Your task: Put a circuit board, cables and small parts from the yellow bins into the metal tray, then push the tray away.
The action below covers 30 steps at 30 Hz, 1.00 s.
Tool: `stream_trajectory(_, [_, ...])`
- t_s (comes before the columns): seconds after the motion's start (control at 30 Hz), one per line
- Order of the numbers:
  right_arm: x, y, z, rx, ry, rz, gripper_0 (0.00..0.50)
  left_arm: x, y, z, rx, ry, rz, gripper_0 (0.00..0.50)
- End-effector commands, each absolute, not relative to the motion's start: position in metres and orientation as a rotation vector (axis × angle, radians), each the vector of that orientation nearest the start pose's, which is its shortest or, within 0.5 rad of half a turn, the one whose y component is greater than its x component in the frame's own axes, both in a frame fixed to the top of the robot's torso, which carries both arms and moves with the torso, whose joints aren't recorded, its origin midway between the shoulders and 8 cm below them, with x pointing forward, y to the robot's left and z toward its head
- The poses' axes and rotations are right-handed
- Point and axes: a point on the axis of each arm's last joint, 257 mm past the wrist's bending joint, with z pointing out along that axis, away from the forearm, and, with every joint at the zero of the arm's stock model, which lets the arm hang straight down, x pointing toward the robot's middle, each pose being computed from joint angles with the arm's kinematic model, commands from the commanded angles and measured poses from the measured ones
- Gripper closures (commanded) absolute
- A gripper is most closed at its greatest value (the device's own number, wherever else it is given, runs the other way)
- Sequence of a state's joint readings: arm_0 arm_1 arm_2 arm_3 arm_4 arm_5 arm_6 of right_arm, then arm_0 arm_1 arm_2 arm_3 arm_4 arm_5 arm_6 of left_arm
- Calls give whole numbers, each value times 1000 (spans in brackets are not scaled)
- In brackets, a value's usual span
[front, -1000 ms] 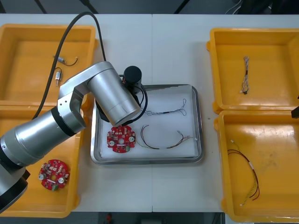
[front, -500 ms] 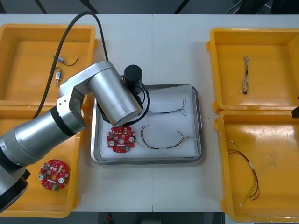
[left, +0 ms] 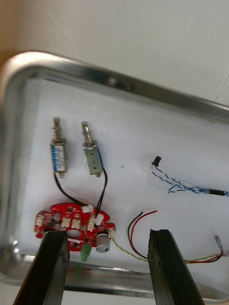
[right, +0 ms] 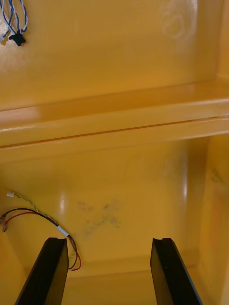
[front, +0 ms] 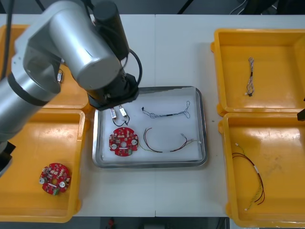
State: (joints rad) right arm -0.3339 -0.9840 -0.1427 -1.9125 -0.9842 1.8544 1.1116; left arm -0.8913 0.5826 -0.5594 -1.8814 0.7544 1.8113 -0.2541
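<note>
- Hovering above metal tray's (front: 202,125) left end: left jaws, spread, empty.
- Inside tray: circuit board (front: 123,141), two small metal parts (front: 118,113), blue-white cable (front: 167,115), red-yellow cable (front: 160,151).
- Right jaws spread, over near-right yellow bin (front: 286,143).

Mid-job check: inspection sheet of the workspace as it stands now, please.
Surface: light table, shiny metal tray at its middle.
Job's things: round red circuit board and two small metal parts in the tray; second red circuit board in the near left yellow bin.
Clutter: nothing seen.
Grippers: left gripper open above the tray; right gripper open over the near right yellow bin.
Cables: twisted blue and white cable and red and yellow cable in the tray; spare twisted cable in the far right yellow bin; spare red and yellow cable in the near right one.
Surroundings: grey floor with dark objects and a cable beyond the table's far edge.
</note>
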Motion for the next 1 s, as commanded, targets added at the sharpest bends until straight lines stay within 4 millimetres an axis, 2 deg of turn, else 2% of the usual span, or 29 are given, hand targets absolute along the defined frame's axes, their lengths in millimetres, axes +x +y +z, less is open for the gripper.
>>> stream_trajectory(0.03, [403, -413, -138, 213, 2741, -64, 0, 485, 137, -85, -487, 2540, -224, 0])
stream_trajectory(0.17, [403, -413, -138, 213, 2741, -64, 0, 494, 165, -63, -521, 2489, -191, 0])
stream_trajectory(0.3, [403, -413, -138, 213, 2741, -64, 0, 500, 195, -52, -549, 2470, -128, 0])
stream_trajectory(0.33, [399, -411, -149, 212, 2772, -58, 0, 500, 204, -50, -534, 2482, -110, 0])
stream_trajectory(0.4, [398, -410, -150, 202, 2776, -57, 0, 500, 219, -47, -510, 2500, -88, 0])
stream_trajectory(0.53, [402, -404, -138, 141, 2776, -77, 0, 499, 252, -38, -448, 2534, -39, 0])
stream_trajectory(0.77, [405, -363, -123, -48, 2780, 29, 0, 493, 300, -31, -300, 2620, 6, 0])
stream_trajectory(0.93, [402, -334, -120, -244, 2753, -17, 0, 495, 313, -33, -174, 2666, 11, 0])
stream_trajectory(1.0, [399, -319, -121, -350, 2733, -50, 0, 492, 325, -35, -120, 2685, 25, 0])
